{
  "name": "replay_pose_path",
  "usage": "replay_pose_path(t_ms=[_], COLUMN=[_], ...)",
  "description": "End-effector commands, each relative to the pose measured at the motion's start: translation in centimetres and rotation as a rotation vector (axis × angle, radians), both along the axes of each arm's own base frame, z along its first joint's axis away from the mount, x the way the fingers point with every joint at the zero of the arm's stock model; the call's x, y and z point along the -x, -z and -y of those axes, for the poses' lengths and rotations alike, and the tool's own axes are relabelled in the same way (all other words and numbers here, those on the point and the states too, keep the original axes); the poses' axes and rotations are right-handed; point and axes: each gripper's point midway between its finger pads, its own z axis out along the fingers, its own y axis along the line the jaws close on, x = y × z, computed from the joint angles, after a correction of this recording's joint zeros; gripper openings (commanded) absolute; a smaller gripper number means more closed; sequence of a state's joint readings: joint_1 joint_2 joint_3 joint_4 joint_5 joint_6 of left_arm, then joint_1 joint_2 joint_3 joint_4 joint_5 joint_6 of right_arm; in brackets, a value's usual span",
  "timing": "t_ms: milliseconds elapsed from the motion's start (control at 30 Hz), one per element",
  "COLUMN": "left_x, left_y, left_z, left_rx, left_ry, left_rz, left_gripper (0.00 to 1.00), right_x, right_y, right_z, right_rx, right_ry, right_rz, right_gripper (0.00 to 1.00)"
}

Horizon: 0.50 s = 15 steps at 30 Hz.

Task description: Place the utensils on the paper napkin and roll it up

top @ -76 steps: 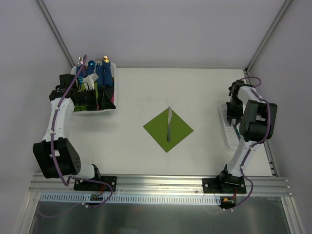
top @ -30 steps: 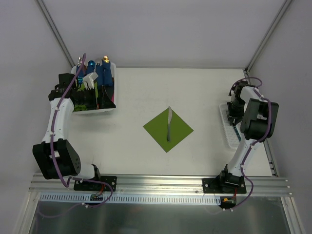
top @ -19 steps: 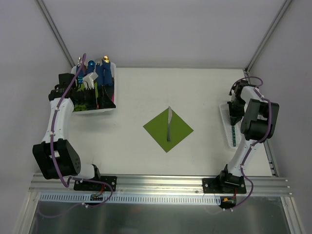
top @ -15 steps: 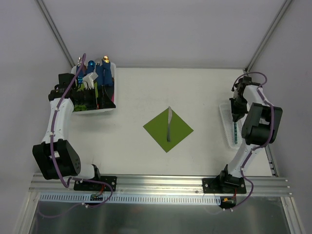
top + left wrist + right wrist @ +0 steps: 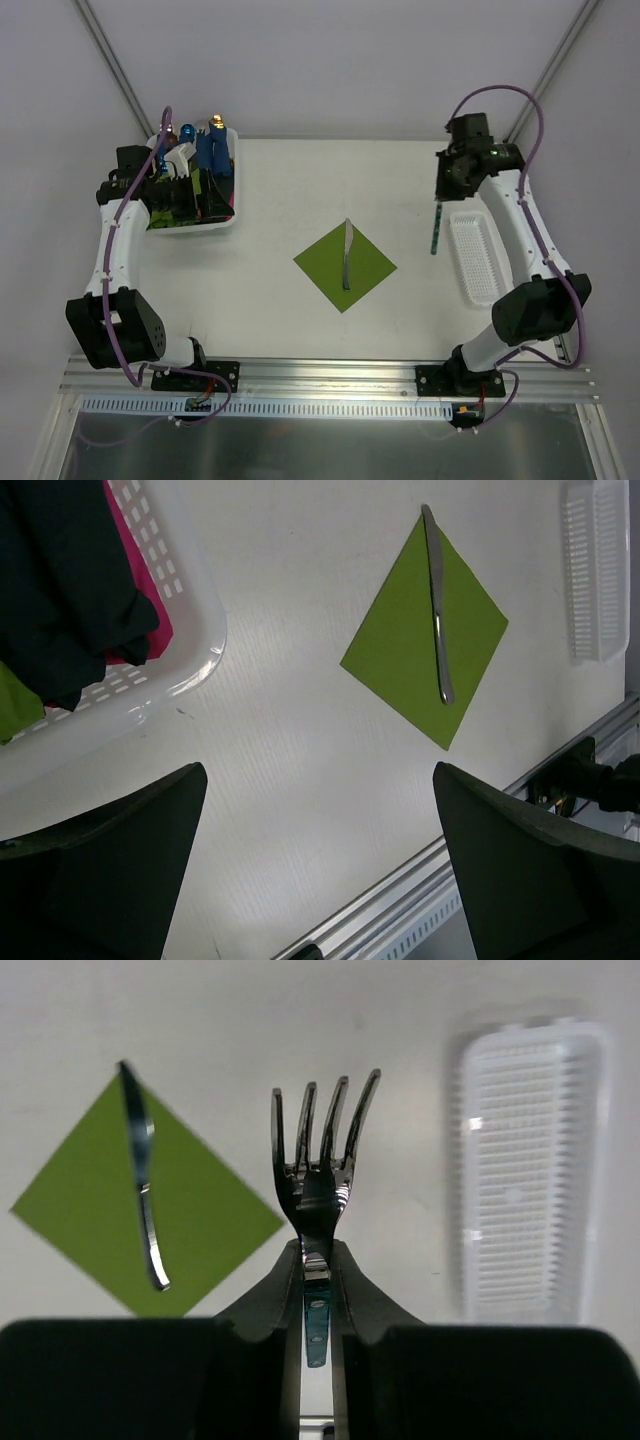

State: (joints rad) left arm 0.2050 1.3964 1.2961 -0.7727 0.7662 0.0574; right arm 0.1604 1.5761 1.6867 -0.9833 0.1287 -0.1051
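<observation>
The lime-green paper napkin (image 5: 362,272) lies as a diamond at the table's middle, with a knife (image 5: 346,255) lying along it. Both also show in the left wrist view, the napkin (image 5: 400,655) and the knife (image 5: 437,610), and in the right wrist view, the napkin (image 5: 210,1210) and the knife (image 5: 140,1175). My right gripper (image 5: 440,200) is shut on a fork (image 5: 435,232) with a teal handle, held in the air between the napkin and the tray. In the right wrist view the gripper (image 5: 317,1260) clamps the fork (image 5: 322,1160) at its neck, tines pointing away. My left gripper (image 5: 320,860) is open and empty, beside the basket.
A white slotted tray (image 5: 478,258) lies at the right edge; it also shows in the right wrist view (image 5: 520,1170). A white basket (image 5: 222,224) with blue bundles and dark cloth stands at the far left. Its rim shows in the left wrist view (image 5: 200,630). A metal rail runs along the near edge.
My right arm has lifted the fork out of the white tray and swung up and left toward the table's middle. The left arm has barely moved.
</observation>
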Motion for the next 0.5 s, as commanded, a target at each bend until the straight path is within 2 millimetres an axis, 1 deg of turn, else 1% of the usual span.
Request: replay_pose_path(t_ms=[0,33,67,100,167,200,233,267,300,333,400,433,467], left_x=[-0.5,-0.6,-0.5,-0.7,-0.6,-0.7,-0.7,-0.6,-0.5,-0.4,-0.2,-0.1,0.0], left_y=[-1.6,-1.5,-1.4,-1.2,-0.6,-0.4,-0.1,0.3,0.6,0.7,1.3,1.4,1.7], left_z=[-1.4,-1.6,-1.7,-2.1,-2.4,-2.6,-2.9,-2.9,-3.1,-3.1,-3.1,-3.1,-3.2], left_rx=[-0.054,-0.065,-0.065,-0.078,-0.101,-0.119,-0.14,-0.145,-0.153,-0.159,-0.161,-0.161,-0.163], left_ry=[-0.091,-0.1,-0.123,-0.153,-0.17,-0.182,-0.19,-0.191,-0.193,-0.195,-0.197,-0.199,-0.2], left_rz=[0.022,0.021,0.007,-0.008,-0.026,-0.029,-0.033,-0.042,-0.047,-0.051,-0.067,-0.071,-0.077], left_gripper=[0.99,0.99,0.99,0.99,0.99,0.99,0.99,0.99,0.99,0.99,0.99,0.99,0.99], right_x=[1.7,1.7,1.7,1.8,1.8,2.1,1.6,1.5,1.9,1.5,1.4,1.3,1.1], right_y=[2.4,3.0,3.6,4.9,6.2,7.9,7.7,8.3,8.8,9.9,10.9,12.1,12.0], right_z=[-9.1,-10.1,-11.7,-14.3,-16.2,-17.9,-18.9,-19.7,-20.4,-21.5,-22.6,-23.0,-23.5], right_rx=[-0.215,-0.206,-0.212,-0.215,-0.186,-0.155,-0.155,-0.15,-0.141,-0.147,-0.15,-0.14,-0.154], right_ry=[0.031,0.047,0.034,0.024,0.025,0.009,0.016,0.013,0.006,0.011,0.014,0.019,0.025], right_rz=[-0.094,-0.101,-0.109,-0.141,-0.157,-0.195,-0.18,-0.192,-0.22,-0.251,-0.272,-0.294,-0.293], right_gripper=[0.0,0.0,0.0,0.0,0.0,0.0,0.0,0.0,0.0,0.0,0.0,0.0,0.0])
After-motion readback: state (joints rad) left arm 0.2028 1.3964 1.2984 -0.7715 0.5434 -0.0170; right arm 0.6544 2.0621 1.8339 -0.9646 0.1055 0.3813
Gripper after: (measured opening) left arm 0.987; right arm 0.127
